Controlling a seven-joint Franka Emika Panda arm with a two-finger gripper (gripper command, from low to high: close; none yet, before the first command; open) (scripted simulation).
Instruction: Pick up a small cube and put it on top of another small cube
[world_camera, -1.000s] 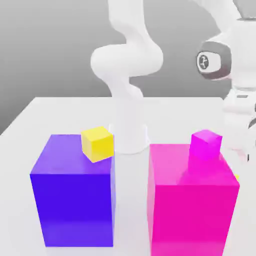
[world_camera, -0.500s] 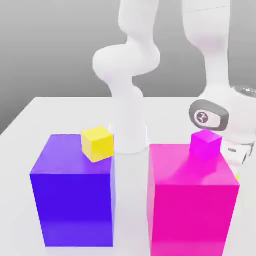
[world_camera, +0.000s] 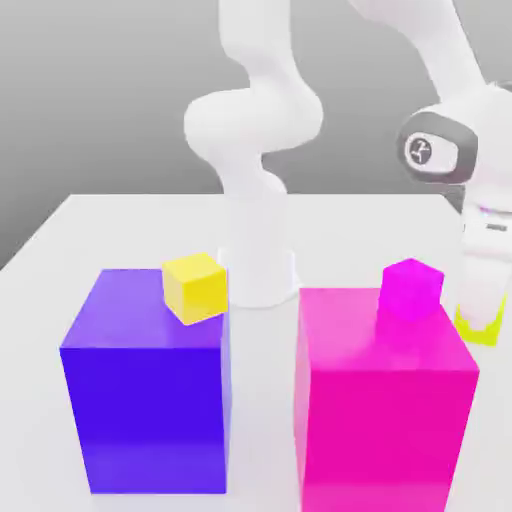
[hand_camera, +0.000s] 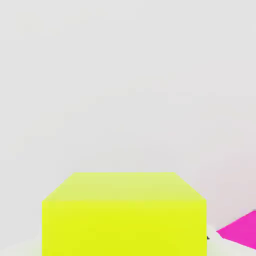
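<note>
Claw (world_camera: 484, 312) has clenched on the lime-yellow cube (world_camera: 487, 331) and lifted it beside the big pink block, so next it likely must carry it over to another small cube for stacking.

Toward the exterior view's left, you have a big blue block (world_camera: 145, 420) with a small yellow cube (world_camera: 196, 288) on top, near its right edge. A big magenta block (world_camera: 385, 430) carries a small magenta cube (world_camera: 411, 290). At the far right, your Panda's gripper (world_camera: 482, 318) points down, a lime-yellow cube (world_camera: 478, 332) at its fingertips, above the pale table (world_camera: 150, 225).
</note>
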